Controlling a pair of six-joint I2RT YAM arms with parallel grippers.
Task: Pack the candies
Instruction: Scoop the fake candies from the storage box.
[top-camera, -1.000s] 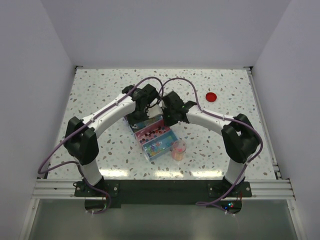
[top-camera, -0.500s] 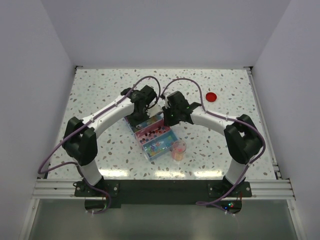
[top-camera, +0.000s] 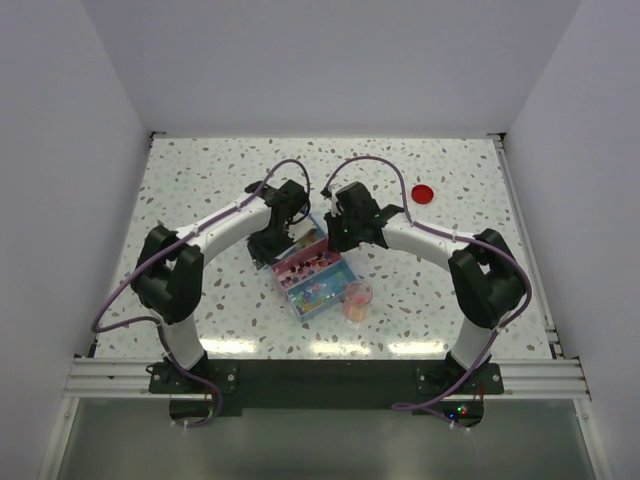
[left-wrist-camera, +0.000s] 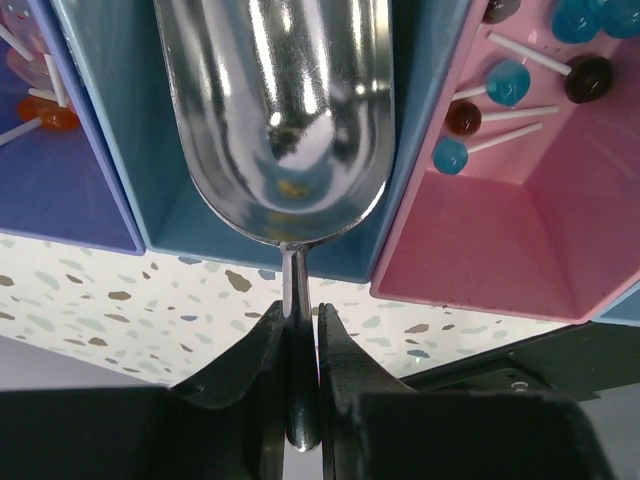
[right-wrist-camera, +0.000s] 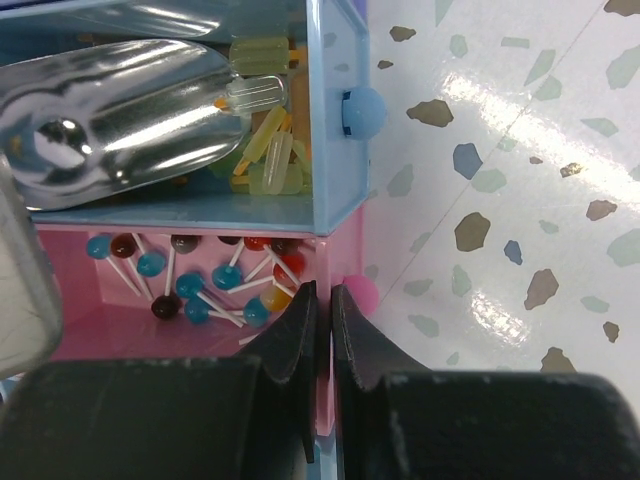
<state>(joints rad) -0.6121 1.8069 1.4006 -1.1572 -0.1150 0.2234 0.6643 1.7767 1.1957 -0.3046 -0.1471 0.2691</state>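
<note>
Many small candies (right-wrist-camera: 262, 160) sit loose in the blue plastic compartment (right-wrist-camera: 335, 50): light, slippery, better scooped than pinched. Left fingers (left-wrist-camera: 255, 380) clamp the shiny metal scoop (left-wrist-camera: 280, 110) by its handle; right fingers (right-wrist-camera: 290, 340) pinch the pink compartment wall (right-wrist-camera: 326, 260).

walls (top-camera: 320, 60): plain white | table (top-camera: 200, 170): speckled terrazzo (glossy near edge)

table (top-camera: 200, 180): white, speckled with grey, brown and blue-green flecks
scoop (left-wrist-camera: 275, 110): shiny silver
scoop's compartment (left-wrist-camera: 425, 100): light blue
lollipop compartment (left-wrist-camera: 500, 240): pink
third compartment (left-wrist-camera: 70, 190): purple-blue
lollipops (left-wrist-camera: 508, 80): blue, brown and red heads, white sticks
stick sweets (right-wrist-camera: 262, 165): pale yellow-green
knobs (right-wrist-camera: 362, 112): one blue, one pink
candies (top-camera: 357, 299): orange and pink
lid (top-camera: 423, 193): red
cables (top-camera: 370, 162): purple
arms (top-camera: 225, 225): white with black joints
</note>
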